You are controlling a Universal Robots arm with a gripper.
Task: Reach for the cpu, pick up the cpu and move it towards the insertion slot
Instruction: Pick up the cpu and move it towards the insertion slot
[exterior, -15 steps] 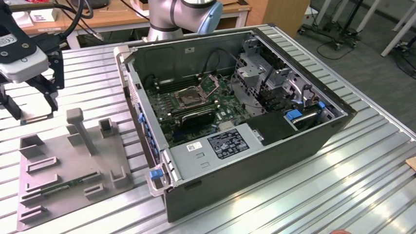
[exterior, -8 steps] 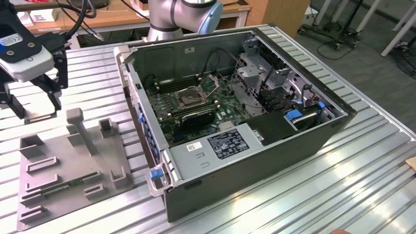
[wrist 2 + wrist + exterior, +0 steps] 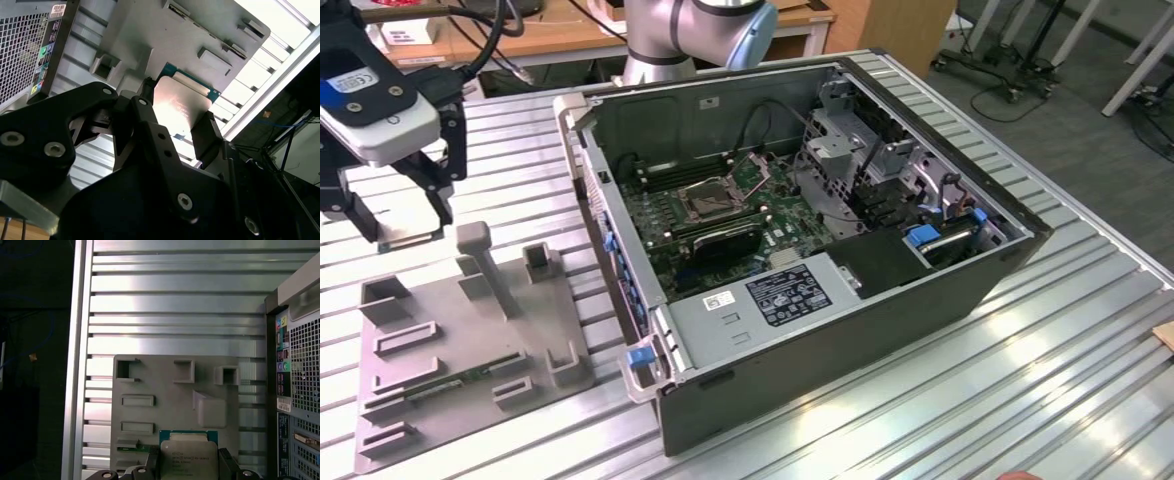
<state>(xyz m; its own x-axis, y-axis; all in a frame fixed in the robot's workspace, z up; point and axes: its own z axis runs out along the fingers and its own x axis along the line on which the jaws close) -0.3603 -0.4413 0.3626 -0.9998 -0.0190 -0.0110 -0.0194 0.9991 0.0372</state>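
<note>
My gripper hangs at the exterior view's left, above the far end of the grey fixture plate, well clear of the computer case. It is shut on the cpu, a flat square chip with a silver-grey top and a blue-green rim. In both wrist views a black finger presses on each side of the cpu, which is lifted off the plate. The insertion slot, a square socket with a dark centre and a raised metal frame, lies on the green board inside the open case.
The open computer case lies on its side on the slatted aluminium table. The fixture plate has raised blocks and a thin green memory stick. Cables and a drive cage crowd the case's far side.
</note>
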